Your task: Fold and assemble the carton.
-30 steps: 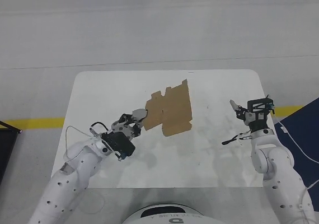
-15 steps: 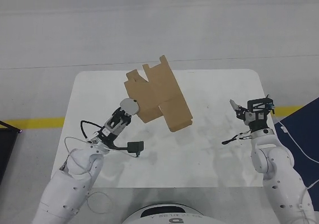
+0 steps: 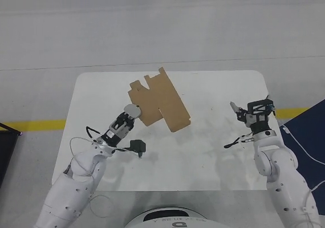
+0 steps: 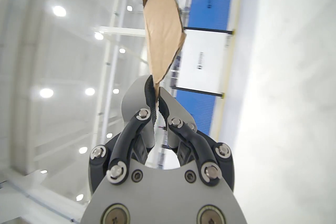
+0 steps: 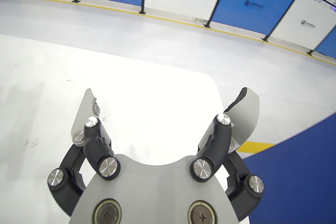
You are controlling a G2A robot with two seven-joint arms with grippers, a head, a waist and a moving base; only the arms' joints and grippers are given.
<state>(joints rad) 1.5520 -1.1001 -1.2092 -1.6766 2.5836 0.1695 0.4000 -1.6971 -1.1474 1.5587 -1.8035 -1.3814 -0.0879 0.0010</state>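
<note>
L hand [image 4: 157, 98] gripping carton [image 3: 161, 106], flat brown cardboard

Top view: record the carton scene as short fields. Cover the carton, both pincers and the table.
carton: flat brown cardboard carton blank, unfolded, no panel standing up
carton place: over the far middle part of the white rounded table, raised at its gripped end
left arm: left pincer shut on the carton's near corner
right arm: right pincer open, empty, above the table's right side, apart from the carton
task stage: folding not yet done
</note>
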